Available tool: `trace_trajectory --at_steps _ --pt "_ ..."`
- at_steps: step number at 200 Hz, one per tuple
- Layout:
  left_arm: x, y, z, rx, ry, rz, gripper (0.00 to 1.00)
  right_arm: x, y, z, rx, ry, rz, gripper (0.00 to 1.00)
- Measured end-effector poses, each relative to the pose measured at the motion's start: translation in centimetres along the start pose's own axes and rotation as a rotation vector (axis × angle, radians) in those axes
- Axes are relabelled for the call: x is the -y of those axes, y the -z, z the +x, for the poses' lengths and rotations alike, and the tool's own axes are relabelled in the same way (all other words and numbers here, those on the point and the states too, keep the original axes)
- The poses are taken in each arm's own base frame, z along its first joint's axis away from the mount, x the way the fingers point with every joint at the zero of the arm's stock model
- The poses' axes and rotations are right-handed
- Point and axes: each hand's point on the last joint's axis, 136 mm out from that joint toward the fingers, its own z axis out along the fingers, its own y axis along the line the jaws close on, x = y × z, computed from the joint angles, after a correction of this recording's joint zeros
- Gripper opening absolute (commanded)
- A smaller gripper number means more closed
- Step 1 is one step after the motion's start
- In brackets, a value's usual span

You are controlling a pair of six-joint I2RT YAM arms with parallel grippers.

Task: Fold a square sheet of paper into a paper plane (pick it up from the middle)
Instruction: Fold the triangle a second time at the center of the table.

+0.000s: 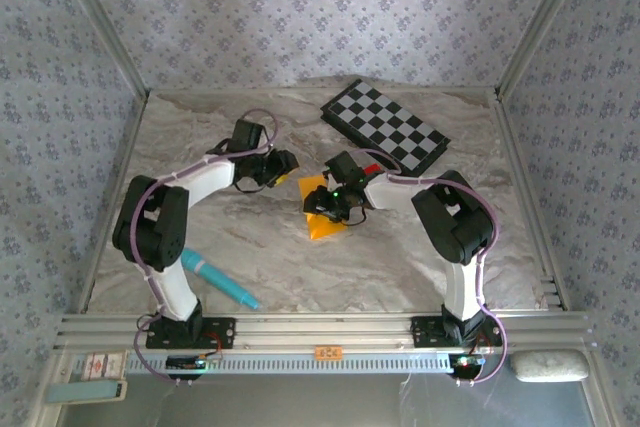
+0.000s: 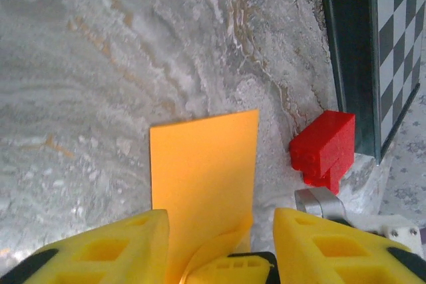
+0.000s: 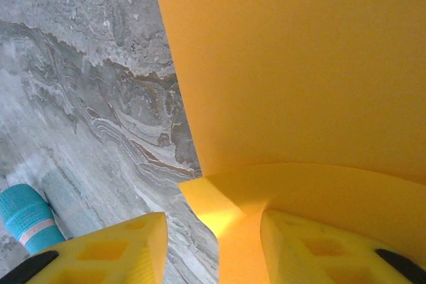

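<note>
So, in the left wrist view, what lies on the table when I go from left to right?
Paper → red block → checkerboard.

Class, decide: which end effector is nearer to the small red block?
Right. The right end effector is over the orange-yellow paper, just near and left of the small red block. The left end effector is farther left, beyond the paper's far corner.

Matt paper sheet, smooth marbled tabletop, red plastic block
</note>
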Motion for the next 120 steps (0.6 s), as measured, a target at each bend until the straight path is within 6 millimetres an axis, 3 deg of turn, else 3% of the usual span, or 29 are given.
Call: trace_trajectory --at_steps 37,75,120 --pt "-1.1 -0.4 2.2 -0.032 0.032 -0.015 0.28 0.8 0.0 0.1 -0.001 0.005 0.033 0.22" --pt "-0.8 -1.6 5.6 -0.1 0.017 -0.02 0.17 1.5 0.1 0.3 -0.005 0.002 0.062 0.11" --pt "-0.7 -2.5 8.8 -0.165 0.008 -0.022 0.11 1.7 0.1 0.4 -0.011 -0.002 0.07 0.04"
